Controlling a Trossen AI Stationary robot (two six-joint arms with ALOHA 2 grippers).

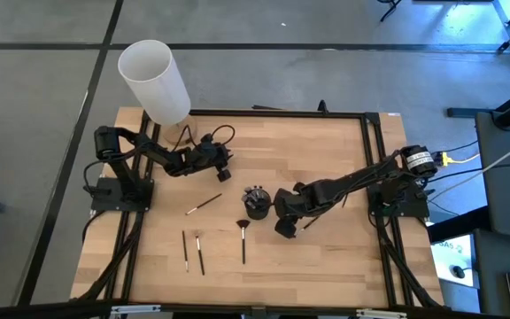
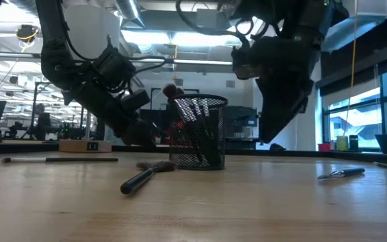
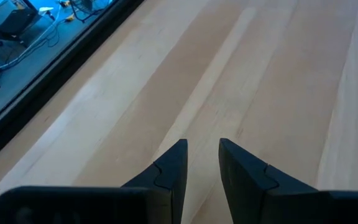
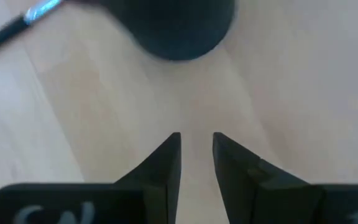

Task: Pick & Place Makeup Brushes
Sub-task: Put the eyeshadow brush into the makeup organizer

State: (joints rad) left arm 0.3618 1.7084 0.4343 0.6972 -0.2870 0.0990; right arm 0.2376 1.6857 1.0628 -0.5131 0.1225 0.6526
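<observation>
A black mesh cup (image 1: 255, 203) (image 2: 197, 132) stands near the table's middle with several makeup brushes upright in it. More brushes lie flat on the wood: a dark-handled one (image 1: 204, 205), two short ones (image 1: 185, 249) (image 1: 199, 254), a fan-shaped one (image 1: 243, 239) and one (image 1: 313, 221) beside the right arm. My right gripper (image 1: 283, 227) (image 4: 196, 143) hovers just right of and nearer than the cup, fingers a narrow gap apart with nothing between them. My left gripper (image 1: 221, 165) (image 3: 202, 149) waits over bare wood at the far left, likewise narrowly open.
A tall white cylinder (image 1: 155, 80) stands at the table's far left corner. The right wrist view shows a dark round shape (image 4: 179, 25) and a brush with a silver ferrule (image 4: 23, 20) ahead of the fingers. Bare wood (image 1: 326, 266) lies along the near right.
</observation>
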